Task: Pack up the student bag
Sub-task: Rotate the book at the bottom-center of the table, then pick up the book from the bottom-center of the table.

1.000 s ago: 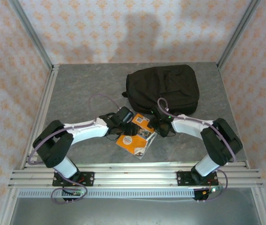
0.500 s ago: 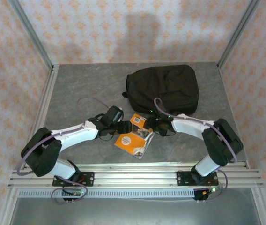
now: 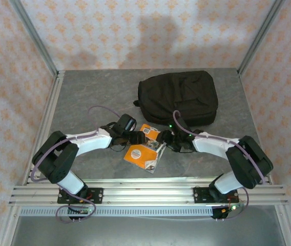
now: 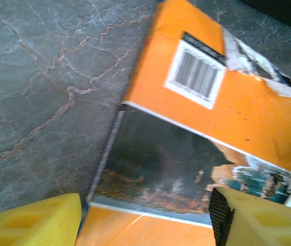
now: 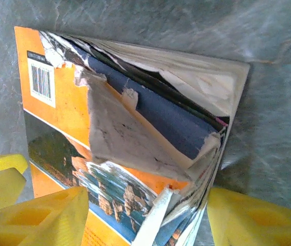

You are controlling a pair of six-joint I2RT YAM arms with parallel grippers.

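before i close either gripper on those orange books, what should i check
1. left gripper open: ok, jaws apart over the orange books.
2. right gripper open: ok, jaws straddle the stack's corner.
3. stack gripped: not ok, it lies loose on the table.
4. cover intact: not ok, the torn cover curls up and could snag.
5. student bag open for loading: cannot tell from above.
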